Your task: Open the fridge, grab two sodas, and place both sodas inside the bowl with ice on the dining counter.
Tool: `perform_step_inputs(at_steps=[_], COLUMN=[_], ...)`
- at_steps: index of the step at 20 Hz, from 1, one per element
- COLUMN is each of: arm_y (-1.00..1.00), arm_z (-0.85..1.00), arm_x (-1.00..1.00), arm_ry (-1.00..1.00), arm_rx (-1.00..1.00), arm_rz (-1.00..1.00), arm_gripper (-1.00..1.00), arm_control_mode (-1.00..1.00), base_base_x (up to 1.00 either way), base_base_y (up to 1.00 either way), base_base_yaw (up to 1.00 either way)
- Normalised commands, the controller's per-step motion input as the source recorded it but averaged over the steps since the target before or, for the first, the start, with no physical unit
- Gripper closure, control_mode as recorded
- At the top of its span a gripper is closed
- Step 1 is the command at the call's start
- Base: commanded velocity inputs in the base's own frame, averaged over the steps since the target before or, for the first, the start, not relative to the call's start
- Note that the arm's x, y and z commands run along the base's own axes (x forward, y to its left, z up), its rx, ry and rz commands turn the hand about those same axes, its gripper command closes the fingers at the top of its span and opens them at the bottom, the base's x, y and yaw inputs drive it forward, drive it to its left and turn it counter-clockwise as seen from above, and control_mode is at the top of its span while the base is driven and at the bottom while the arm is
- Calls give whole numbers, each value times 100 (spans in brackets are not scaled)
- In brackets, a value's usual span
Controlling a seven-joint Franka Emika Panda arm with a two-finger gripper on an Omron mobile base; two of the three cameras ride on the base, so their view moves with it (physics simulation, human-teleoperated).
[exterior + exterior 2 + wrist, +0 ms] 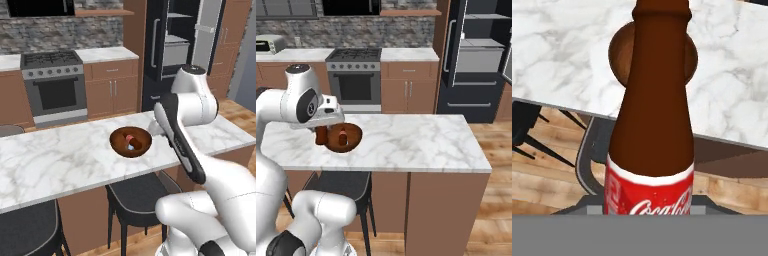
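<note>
The end effector (pixel 322 131) is clamped on a soda bottle (pixel 651 125), holding it just beside the brown bowl (pixel 130 142) on the marble surface (pixel 406 142), where another soda bottle (pixel 131 140) already lies, with the fridge (pixel 476 60) standing open in the back.

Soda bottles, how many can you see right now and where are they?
2. One soda bottle lies inside the wooden bowl on the dining counter. The other bottle is held in the gripper, beside the bowl.
</note>
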Motion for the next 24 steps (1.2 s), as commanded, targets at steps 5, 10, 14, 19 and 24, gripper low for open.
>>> perform_step_inputs(at_steps=[5, 10, 14, 19, 24], arm_y=[11, 11, 2, 0, 3], arm_z=[-25, -31, -51, -45, -35], arm_x=[75, 54, 31, 17, 16], arm_ry=[16, 13, 7, 2, 2], arm_rx=[-11, -17, -14, -6, 0], arm_rz=[27, 31, 34, 33, 28], arm_gripper=[100, 100, 100, 100, 100], arm_control_mode=[-100, -100, -100, -100, -100], base_base_x=[0, 0, 0, 0, 0], base_base_y=[0, 0, 0, 0, 0], base_base_yaw=[0, 0, 0, 0, 0])
